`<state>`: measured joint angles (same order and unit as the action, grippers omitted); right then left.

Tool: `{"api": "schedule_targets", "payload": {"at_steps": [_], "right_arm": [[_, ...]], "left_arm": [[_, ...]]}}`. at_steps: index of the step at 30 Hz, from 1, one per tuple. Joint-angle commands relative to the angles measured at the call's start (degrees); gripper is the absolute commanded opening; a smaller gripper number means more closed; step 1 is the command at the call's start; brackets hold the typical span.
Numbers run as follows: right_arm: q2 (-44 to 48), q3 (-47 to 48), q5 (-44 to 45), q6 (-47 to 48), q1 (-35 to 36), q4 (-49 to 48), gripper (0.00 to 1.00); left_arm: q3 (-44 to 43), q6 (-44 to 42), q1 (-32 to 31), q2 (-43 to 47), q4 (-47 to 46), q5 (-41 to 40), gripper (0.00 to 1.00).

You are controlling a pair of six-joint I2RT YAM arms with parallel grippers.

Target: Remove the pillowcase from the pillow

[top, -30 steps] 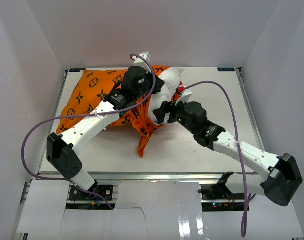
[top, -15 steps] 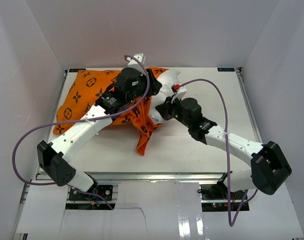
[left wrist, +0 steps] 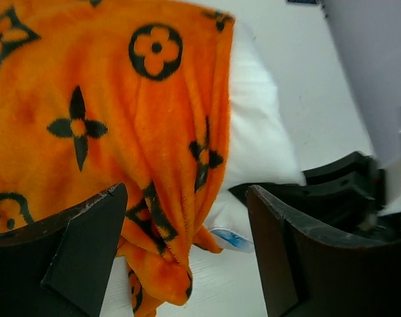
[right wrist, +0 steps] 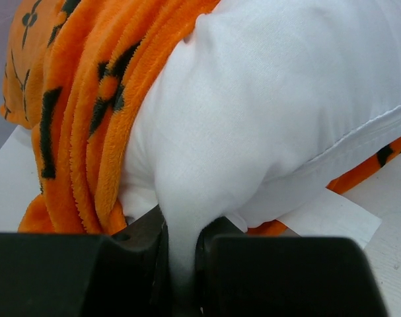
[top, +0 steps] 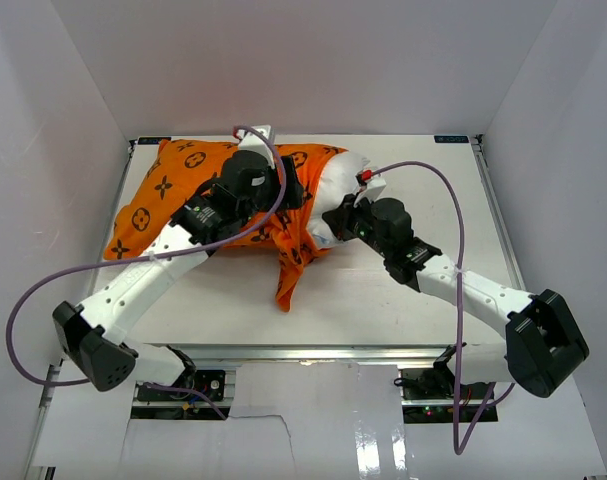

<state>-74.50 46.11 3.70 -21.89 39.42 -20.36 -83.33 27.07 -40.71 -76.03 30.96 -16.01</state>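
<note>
Pillowcase [top: 183,195] not off yet. It lies at the far left to centre of the table [top: 403,300] and covers most of the pillow [top: 341,175]. Only the pillow's right end pokes out white, with a small blue tag [left wrist: 230,239] at its near edge. The open edge of the case is bunched in folds around that end, and one orange flap trails toward the near side. Judged early-to-mid: the opening is pushed back a little, and nearly the whole length is left to strip.

Right gripper [right wrist: 180,257]: clamped on a pinch of the white pillow fabric at the exposed end, jaws nearly together, cloth squeezed between them. Left gripper [left wrist: 187,241]: jaws spread wide and grasping nothing, above the bunched orange edge just left of the right gripper.

Versus a second ago:
- The roles have swapped: the left was closed at the orange edge and has let go, while the right was open and has now bitten the pillow.
- The left arm's elbow has swung out to the left and nearer.
- The case's left corner has shifted slightly left.
- The exposed white looks about the same.
</note>
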Motion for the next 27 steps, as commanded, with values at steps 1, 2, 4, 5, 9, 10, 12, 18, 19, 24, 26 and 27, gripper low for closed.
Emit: {"api": "schedule_targets", "payload": {"at_steps": [1, 2, 4, 5, 9, 10, 12, 18, 19, 24, 26, 27], "right_arm": [[3.5, 0.2, 1.0, -0.9, -0.2, -8.0, 0.08], [3.7, 0.1, 1.1, -1.0, -0.3, -8.2, 0.08], [3.9, -0.2, 1.1, -1.1, -0.3, -8.3, 0.08], [4.0, -0.4, 1.3, -1.2, -0.3, -8.3, 0.08], [7.0, -3.0, 3.1, -2.3, -2.1, -8.3, 0.08], [8.0, -5.4, 3.8, -3.2, -2.8, -8.3, 0.08], [11.5, -8.5, 5.3, -5.6, -5.6, -8.6, 0.08], [18.0, -16.7, 1.1, -8.6, -18.2, -7.4, 0.08], [18.7, -17.4, 1.0, -9.2, -20.1, -7.4, 0.08], [22.6, -18.6, -6.2, -10.0, -33.9, -2.5, 0.08], [24.0, -18.9, -10.3, -10.5, -38.6, -1.7, 0.08], [24.8, -19.1, -11.9, -10.5, -38.9, -1.8, 0.08]], "left_arm": [[3.4, 0.2, -0.1, -3.5, 3.3, 1.9, 0.84], [4.0, 0.3, -0.1, -4.3, 2.5, 1.9, 0.84], [4.5, 0.4, -0.1, -6.9, 2.3, 1.0, 0.81], [4.6, 0.4, -0.1, -7.8, 2.3, -0.8, 0.78], [4.1, 1.1, 0.1, -10.6, 3.8, -7.3, 0.0], [3.6, 1.4, 0.3, -10.8, 5.4, -9.2, 0.0], [2.0, 1.7, 0.5, -10.9, 6.4, -15.1, 0.0], [-1.4, 2.9, 8.0, -11.7, 8.8, -18.5, 0.0], [-1.7, 3.1, 10.4, -11.9, 9.6, -18.4, 0.0], [-0.8, 4.2, 15.5, -8.3, 10.1, -19.3, 0.0], [0.1, 4.6, 16.4, -7.3, 10.0, -21.2, 0.0], [0.4, 4.6, 16.6, -6.6, 9.9, -21.3, 0.0]]}}
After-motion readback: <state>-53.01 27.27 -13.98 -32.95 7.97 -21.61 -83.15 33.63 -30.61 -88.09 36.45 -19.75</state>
